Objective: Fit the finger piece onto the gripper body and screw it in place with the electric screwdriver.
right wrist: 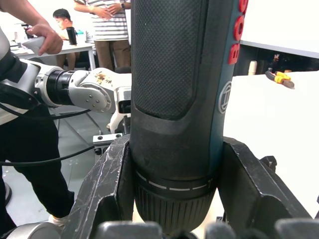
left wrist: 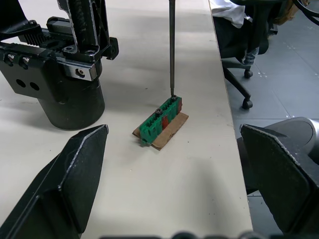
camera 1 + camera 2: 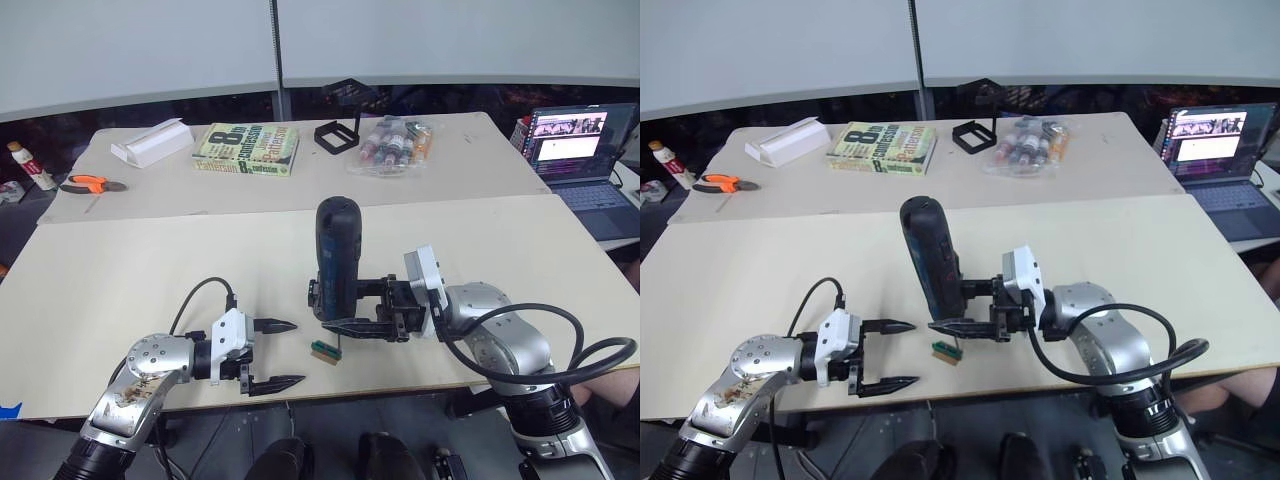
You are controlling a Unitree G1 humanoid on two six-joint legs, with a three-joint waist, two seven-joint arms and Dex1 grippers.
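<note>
My right gripper (image 3: 335, 308) is shut on the electric screwdriver (image 3: 336, 250), a thick black and blue cylinder that is held upright above the cream table (image 3: 150, 270). Its thin metal bit (image 2: 171, 50) points straight down and touches the top of a tiny green block (image 2: 162, 119) lying on a scrap of cardboard. To the left, near the table's front edge, my left gripper (image 3: 293, 352) stands open and holds nothing, its fingertips (image 2: 94, 139) aimed at the green block. The finger piece and the gripper body are in view.
On the far table lie a white box (image 3: 152, 142), a book (image 3: 247, 148), orange-handled pliers (image 3: 92, 184), a black frame (image 3: 338, 134) and a bag of small bottles (image 3: 393, 145). A laptop (image 3: 575, 150) sits at the right. People (image 1: 107, 20) stand in the background.
</note>
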